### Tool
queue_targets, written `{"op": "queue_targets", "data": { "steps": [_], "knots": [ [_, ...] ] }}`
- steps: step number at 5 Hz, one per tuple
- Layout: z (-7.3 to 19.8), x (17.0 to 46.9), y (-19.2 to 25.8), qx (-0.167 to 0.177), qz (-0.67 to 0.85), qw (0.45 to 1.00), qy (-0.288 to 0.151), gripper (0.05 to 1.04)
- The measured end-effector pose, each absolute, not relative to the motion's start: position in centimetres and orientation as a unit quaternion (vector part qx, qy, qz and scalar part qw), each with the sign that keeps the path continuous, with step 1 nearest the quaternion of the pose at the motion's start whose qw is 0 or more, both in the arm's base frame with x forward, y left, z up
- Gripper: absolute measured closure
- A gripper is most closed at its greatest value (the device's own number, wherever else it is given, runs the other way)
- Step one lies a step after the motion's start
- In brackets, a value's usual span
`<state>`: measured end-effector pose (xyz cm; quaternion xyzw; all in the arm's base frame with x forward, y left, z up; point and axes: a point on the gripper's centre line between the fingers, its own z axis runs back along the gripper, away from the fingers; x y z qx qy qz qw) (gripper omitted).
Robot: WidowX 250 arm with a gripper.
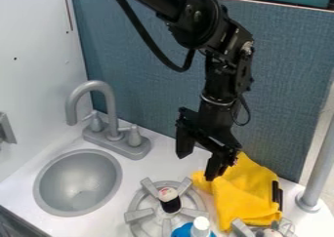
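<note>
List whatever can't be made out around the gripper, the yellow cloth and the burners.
- Camera view: whether the gripper touches the yellow cloth; one finger hides the spot.
- Camera view: what lies under the cloth, which covers it.
- Camera view: the lower part of the blue, white-capped item, cut off by the bottom edge.
- Camera view: the rest of the right burner, cut off there too.

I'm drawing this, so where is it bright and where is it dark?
In the camera view, the white counter and yellow cloth look bright, the cloth with darker folds; the black hand looks very dark; soft shading curves inside the grey sink.
</note>
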<state>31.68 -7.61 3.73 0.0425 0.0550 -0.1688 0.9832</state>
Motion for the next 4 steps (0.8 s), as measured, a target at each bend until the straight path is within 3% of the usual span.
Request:
{"op": "queue_targets", "data": {
  "steps": [4],
  "knots": [
    [-1.1, 30.8, -3.0, 0.059, -0.153, 0.983, 0.085, 0.083]
  ]
}}
